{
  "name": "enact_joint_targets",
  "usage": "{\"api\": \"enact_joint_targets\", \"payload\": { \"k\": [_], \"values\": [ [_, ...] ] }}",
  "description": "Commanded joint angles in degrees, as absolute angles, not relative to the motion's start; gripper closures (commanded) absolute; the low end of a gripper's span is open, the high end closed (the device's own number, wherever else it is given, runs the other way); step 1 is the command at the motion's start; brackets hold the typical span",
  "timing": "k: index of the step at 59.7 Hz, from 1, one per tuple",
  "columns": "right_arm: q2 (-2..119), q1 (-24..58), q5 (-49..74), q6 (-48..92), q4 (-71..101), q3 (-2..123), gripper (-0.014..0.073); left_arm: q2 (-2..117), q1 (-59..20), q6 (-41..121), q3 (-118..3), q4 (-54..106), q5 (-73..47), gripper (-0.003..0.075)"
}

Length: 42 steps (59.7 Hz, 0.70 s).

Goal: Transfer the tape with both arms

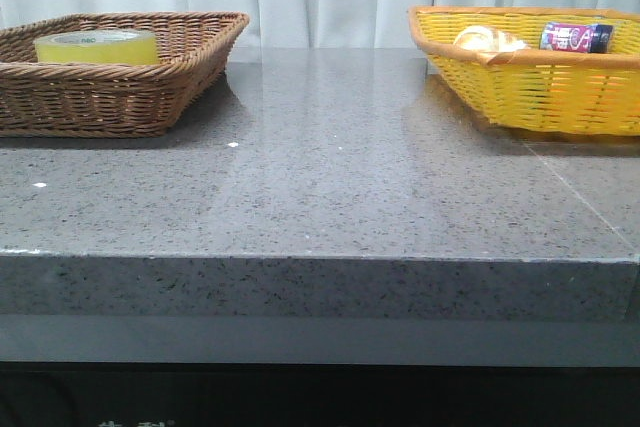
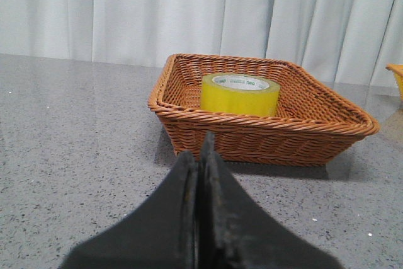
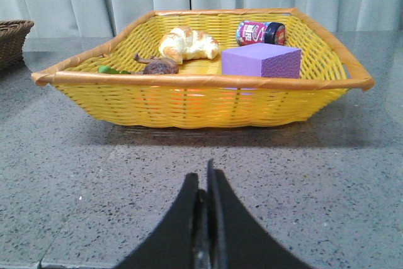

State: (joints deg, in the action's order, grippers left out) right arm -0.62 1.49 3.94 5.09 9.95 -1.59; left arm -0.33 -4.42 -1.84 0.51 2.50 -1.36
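The yellow-green tape roll (image 1: 97, 47) lies flat inside the brown wicker basket (image 1: 120, 97) at the back left of the table. In the left wrist view the tape (image 2: 240, 94) sits in that basket (image 2: 264, 137), some way ahead of my left gripper (image 2: 200, 155), which is shut and empty over the table. My right gripper (image 3: 205, 184) is shut and empty, a short way in front of the yellow basket (image 3: 201, 102). Neither arm shows in the front view.
The yellow basket (image 1: 530, 87) at the back right holds a croissant (image 3: 187, 43), a purple block (image 3: 261, 61), a purple-labelled can (image 3: 260, 32) and a small brown item (image 3: 157, 65). The grey speckled table (image 1: 330, 177) ends at a front edge. White curtains hang behind.
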Motion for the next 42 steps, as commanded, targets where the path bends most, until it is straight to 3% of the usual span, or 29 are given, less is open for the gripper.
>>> {"api": "enact_joint_targets", "payload": {
  "k": [1,42],
  "values": [
    [-2.1,1.3,-1.2,5.6,10.1,-0.1,0.0662,-1.4,-4.3,-2.4,2.7,3.0,3.2,0.074],
    [-2.1,-0.8,-5.5,1.1,5.5,-0.1,0.0662,-1.4,-4.3,-2.4,2.7,3.0,3.2,0.074]
  ]
}}
